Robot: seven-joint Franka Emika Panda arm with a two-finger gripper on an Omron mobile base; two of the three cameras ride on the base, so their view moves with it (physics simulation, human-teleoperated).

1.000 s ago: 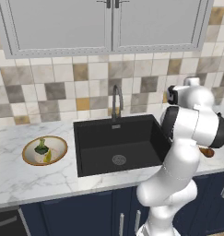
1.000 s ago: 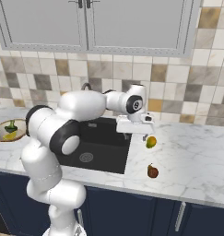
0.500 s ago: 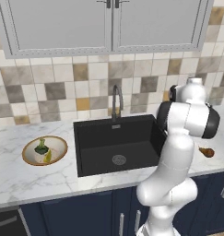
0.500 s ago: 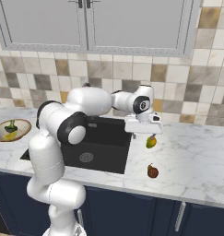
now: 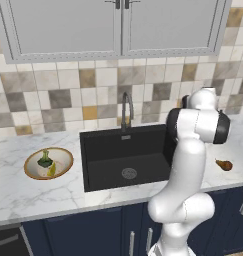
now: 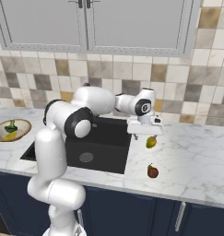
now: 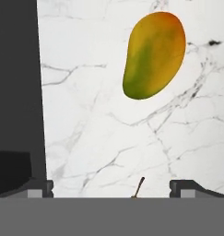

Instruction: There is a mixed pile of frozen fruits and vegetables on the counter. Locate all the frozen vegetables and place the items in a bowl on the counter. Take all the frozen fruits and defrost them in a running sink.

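So here's what you've got: your tool (image 6: pixel 143 136) sits mid-frame in the right base view, hanging over the white marble worktop (image 6: pixel 196 161) just right of the black sink (image 6: pixel 97 147), and its jaws are spread wide with nothing between them. The yellow-green fruit (image 6: pixel 151 142) lies right by it there, just beside the right-hand finger, though from that angle you can't tell if they touch. In the hand view the same fruit (image 7: pixel 154 55) sits in the upper right, orange at the top and green toward the bottom, lying on the marble clear of both finger tips, which poke up at the lower left and lower right. The thin stem of the brown pear-shaped fruit (image 7: pixel 138 186) just peeks in at the bottom centre between them. You can see the whole brown fruit (image 6: pixel 152 171) lower down in the right base view, near the front edge of the worktop, and again at the right edge of the left base view. Over at centre left of the left base view the bowl (image 5: pixel 29 169) has the dark-green bumpy lump (image 5: pixel 44 160) and the slim yellowish piece (image 5: pixel 52 170) lying inside it.
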